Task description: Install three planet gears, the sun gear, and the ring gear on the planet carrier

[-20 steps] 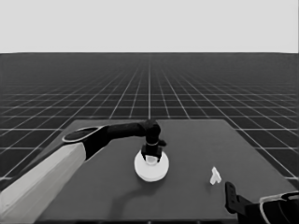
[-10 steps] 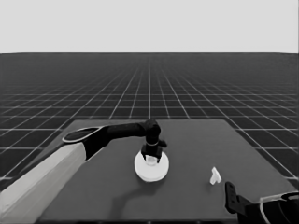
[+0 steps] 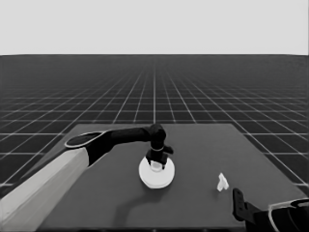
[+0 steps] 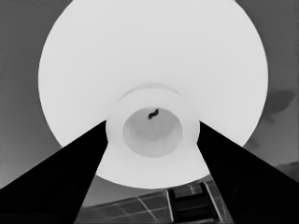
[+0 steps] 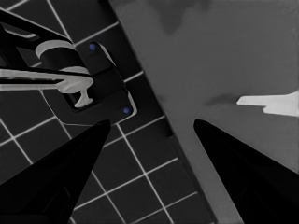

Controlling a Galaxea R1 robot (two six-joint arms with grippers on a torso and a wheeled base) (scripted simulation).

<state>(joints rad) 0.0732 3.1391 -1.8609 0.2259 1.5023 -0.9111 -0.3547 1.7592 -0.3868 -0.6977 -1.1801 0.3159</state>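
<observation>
Head view: the left arm is reaching in from the left, and its left gripper (image 3: 157,162) is standing over the middle of the dark table (image 3: 203,203), fingers set down onto the raised hub of the larger round part (image 3: 155,175), a thick-rimmed white disc.
Gears from here: none are showing anywhere on the table, and the smaller round part is not showing either; I judge they are sitting under the larger one, hidden.
Leftover: a thin white piece (image 3: 221,182) is lying well apart toward the table's right end, untouched.
Right arm: it is waiting at the lower right corner, with only its right gripper (image 3: 239,208) poking into view.
Left wrist view: the two black wedges are clamping the hub of the larger round part (image 4: 154,60) from either side, each finger touching the hub wall; the gripper's midpoint (image 4: 152,130) is falling on the hub's hole.
Only here: the grip on the hub and a small dark mark inside the hole, which the head view is not giving us.
Right wrist view: the right gripper (image 5: 152,123) is hanging with fingers spread apart and nothing between them, over the table's edge and the floor grid; the thin white piece (image 5: 273,103) is showing near that edge.
Progress: by my reading the stack is nearly done, with the top part being seated or about to be let go.
</observation>
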